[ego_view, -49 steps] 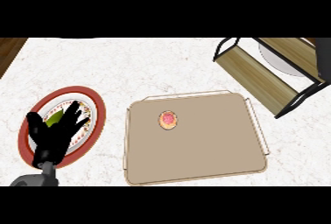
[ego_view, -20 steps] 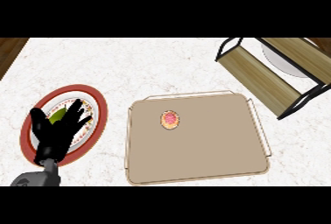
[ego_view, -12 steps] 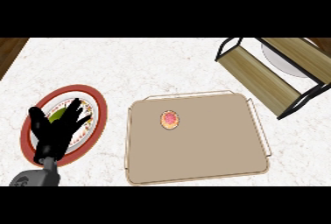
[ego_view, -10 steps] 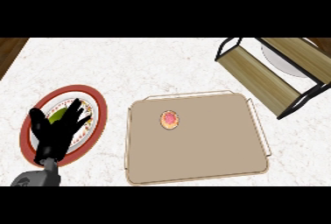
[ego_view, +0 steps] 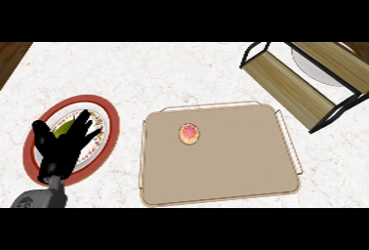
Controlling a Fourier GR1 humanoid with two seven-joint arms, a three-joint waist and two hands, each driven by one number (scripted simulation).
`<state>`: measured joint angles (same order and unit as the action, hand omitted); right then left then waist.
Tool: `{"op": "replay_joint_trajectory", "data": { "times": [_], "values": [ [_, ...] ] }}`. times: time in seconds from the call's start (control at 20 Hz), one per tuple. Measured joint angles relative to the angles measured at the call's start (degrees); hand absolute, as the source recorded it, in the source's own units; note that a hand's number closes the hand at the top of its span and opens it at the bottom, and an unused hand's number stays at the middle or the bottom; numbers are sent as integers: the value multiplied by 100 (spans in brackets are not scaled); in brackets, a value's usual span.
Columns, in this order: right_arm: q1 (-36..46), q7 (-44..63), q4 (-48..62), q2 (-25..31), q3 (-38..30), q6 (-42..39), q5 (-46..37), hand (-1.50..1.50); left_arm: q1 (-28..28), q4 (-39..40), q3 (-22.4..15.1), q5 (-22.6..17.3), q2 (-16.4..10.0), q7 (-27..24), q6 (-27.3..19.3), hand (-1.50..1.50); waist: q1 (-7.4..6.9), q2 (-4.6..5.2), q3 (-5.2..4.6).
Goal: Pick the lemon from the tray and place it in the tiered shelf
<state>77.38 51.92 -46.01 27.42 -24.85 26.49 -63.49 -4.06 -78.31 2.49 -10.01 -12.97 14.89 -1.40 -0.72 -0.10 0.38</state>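
I am holding my left hand [ego_view: 63,149] over the red-rimmed plate [ego_view: 90,98] that is sitting near the left edge of the surface [ego_view: 144,68]. The hand is released: fingers [ego_view: 84,123] straight and spread, pointing toward the far edge, grasping nothing. My grey forearm [ego_view: 39,200] is coming in at the near left corner. A yellow-green thing [ego_view: 65,128] is lying on the plate and peeking out between my fingers. I cannot tell whether they are touching it or hovering just above.

The tray [ego_view: 216,166] is sitting in the middle of the surface, just beside the plate and reaching toward the near edge. Only one thing is lying in it, a small round piece [ego_view: 190,133] with a yellow-orange rim and a pink middle, in the tray's far left part and well apart from my hand. It is not looking much like a lemon to me, but it is what the tray is carrying.

The tiered shelf [ego_view: 288,83] is standing at the far right corner of the surface, apart from the tray, with wooden boards in a dark frame. A white plate [ego_view: 310,68] is showing between its boards.

My right hand is not showing anywhere.
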Motion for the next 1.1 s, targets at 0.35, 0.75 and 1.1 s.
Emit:
{"op": "replay_joint_trajectory", "data": {
  "times": [0.35,0.75,1.1],
  "values": [
    [-108,193,-531,209,-107,564,-323,-150,47,-17,53,-12,10,4,19,0,55,-24,-7],
    [-641,782,-1947,539,-379,395,-984,-150,196,-55,161,-57,-27,-5,43,0,217,-86,-10],
    [-1501,1065,-4001,485,-809,-351,-645,-150,322,-129,212,-54,-7,-54,19,0,312,-121,-10]
  ]
}}
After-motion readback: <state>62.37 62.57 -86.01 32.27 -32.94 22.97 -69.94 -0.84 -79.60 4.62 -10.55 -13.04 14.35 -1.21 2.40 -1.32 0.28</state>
